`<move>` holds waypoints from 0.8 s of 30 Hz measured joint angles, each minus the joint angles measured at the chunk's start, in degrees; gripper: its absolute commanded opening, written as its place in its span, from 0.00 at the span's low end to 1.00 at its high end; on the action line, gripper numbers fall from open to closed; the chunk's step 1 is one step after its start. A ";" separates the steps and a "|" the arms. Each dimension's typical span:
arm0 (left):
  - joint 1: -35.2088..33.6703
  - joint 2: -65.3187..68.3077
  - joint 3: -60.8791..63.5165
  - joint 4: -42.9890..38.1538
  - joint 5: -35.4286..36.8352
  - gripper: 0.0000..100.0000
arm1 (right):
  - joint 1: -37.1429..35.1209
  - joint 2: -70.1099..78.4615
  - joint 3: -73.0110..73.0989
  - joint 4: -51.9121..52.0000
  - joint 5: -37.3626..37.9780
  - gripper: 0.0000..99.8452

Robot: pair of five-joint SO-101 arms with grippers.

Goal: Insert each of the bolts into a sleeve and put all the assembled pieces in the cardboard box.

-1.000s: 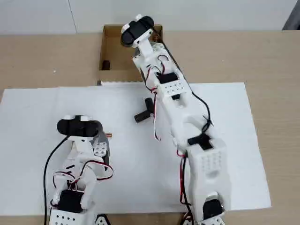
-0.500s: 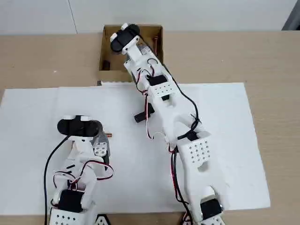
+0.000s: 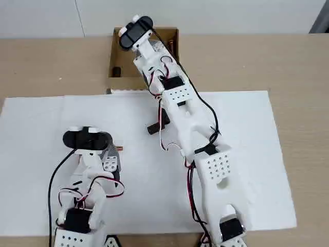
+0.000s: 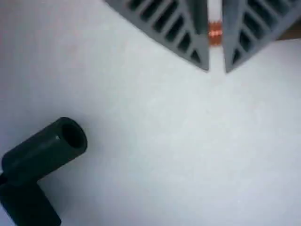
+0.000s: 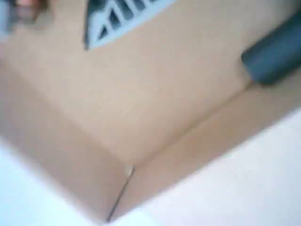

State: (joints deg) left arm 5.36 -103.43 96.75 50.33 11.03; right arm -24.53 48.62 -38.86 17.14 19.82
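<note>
Wood table [image 3: 298, 67] w/ white paper sheet [image 3: 41, 128] flat across near part; cardboard box [image 3: 123, 59] at sheet's far edge.

Left gripper [image 4: 215, 66] pinches a copper bolt [image 4: 214, 34] above the white paper [image 4: 169, 146]; black sleeve [image 4: 47, 149] lies well apart, touching a second sleeve [image 4: 26, 207].

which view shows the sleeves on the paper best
Left wrist view: the sleeves lie close and clear, one bore facing the camera. The high view has them partly behind the right arm. The right wrist view looks into the box.
</note>
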 measured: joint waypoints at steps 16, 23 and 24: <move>0.00 0.00 0.00 0.00 0.00 0.01 | 0.00 -14.77 -4.84 38.33 0.00 0.00; 0.00 0.00 0.00 0.00 0.00 0.01 | -0.09 -19.96 -4.84 56.53 0.00 0.00; 0.00 0.00 0.00 0.00 0.00 0.01 | -0.09 -20.13 -4.84 59.08 0.00 0.00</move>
State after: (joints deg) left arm 5.36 -103.43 96.75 50.33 11.03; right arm -24.62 28.48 -43.69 76.22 19.82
